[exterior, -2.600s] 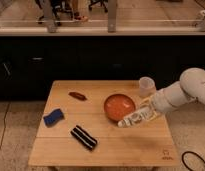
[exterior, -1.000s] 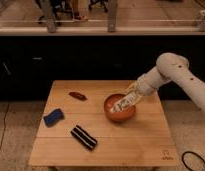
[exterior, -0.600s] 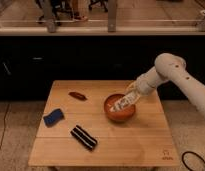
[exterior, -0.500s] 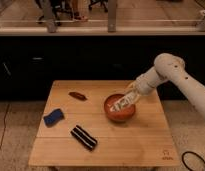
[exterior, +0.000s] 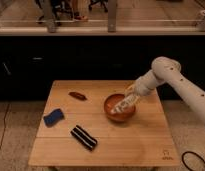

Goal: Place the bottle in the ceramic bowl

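Observation:
The orange-red ceramic bowl sits right of centre on the wooden table. The small clear bottle lies tilted with its lower end inside the bowl and its upper end over the bowl's far right rim. My gripper reaches in from the right on a white arm and is starting to open at the bottle's upper end, just above that rim.
A blue sponge lies at the table's left. A black striped packet lies in front of the bowl to the left. A small reddish-brown item rests toward the back left. A dark counter runs behind the table.
The arm carried the bottle from the table's right side leftward to the bowl. Over the last second it has moved a little and started to open its gripper, with the bottle tilted into the bowl.

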Robot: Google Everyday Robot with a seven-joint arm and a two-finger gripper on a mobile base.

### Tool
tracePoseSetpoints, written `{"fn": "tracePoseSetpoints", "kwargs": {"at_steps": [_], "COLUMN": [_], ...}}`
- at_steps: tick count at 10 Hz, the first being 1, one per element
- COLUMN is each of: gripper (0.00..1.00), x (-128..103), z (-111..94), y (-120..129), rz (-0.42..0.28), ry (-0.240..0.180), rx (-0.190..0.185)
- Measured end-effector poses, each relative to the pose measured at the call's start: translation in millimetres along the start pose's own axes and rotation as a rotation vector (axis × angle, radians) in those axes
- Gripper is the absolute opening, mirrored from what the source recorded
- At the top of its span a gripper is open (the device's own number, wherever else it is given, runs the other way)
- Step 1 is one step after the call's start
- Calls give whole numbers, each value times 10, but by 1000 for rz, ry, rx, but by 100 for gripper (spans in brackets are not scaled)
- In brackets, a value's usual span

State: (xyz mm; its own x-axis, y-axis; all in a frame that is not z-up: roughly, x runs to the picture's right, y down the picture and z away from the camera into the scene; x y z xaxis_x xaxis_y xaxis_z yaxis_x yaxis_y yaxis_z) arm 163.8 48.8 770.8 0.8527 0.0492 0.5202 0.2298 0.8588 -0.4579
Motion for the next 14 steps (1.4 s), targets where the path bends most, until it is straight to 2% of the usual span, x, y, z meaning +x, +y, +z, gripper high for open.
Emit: {"fn": "tracePoseSetpoints", "kwargs": {"at_steps": [5, 7, 14], "gripper": [65, 80, 80], "x": [45, 44, 35], "z": [153, 172, 184], "y": [40, 54, 81], "rz": [8, 7, 3], "ry": [5, 7, 2], "rx": [-30, -37, -52]}}
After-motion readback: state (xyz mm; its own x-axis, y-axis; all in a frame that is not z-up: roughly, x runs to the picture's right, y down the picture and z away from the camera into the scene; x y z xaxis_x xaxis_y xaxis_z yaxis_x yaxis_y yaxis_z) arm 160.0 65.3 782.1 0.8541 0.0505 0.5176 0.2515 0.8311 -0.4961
